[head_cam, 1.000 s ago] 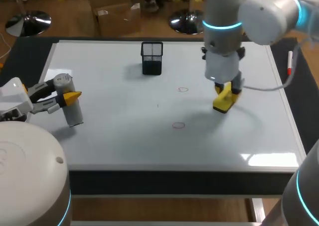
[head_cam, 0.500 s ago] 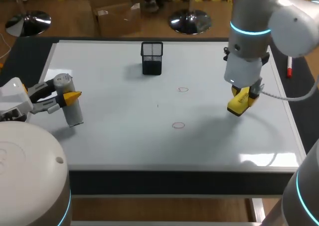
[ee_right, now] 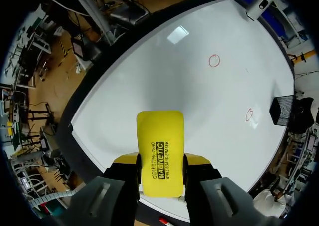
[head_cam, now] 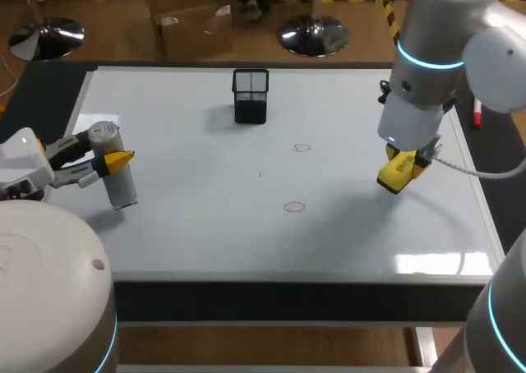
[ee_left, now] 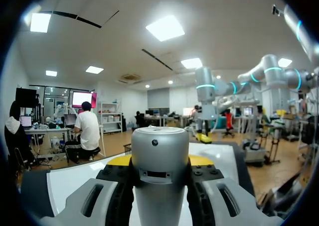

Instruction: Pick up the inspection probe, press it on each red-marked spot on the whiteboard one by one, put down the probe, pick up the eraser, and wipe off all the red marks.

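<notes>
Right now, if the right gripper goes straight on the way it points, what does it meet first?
Probably bare whiteboard: the right gripper points down at it, and the eraser it holds would touch first, apart from both red marks. Height above the board is unclear.

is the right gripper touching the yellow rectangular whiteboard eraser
Touching. The right wrist view shows the yellow rectangular whiteboard eraser between the right gripper's two fingers, each yellow tip pressed against one of its sides.

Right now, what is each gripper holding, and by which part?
The left gripper is shut on the inspection probe, across its upper cylindrical body. The right gripper is shut on the yellow eraser, across its long sides at one end.
</notes>
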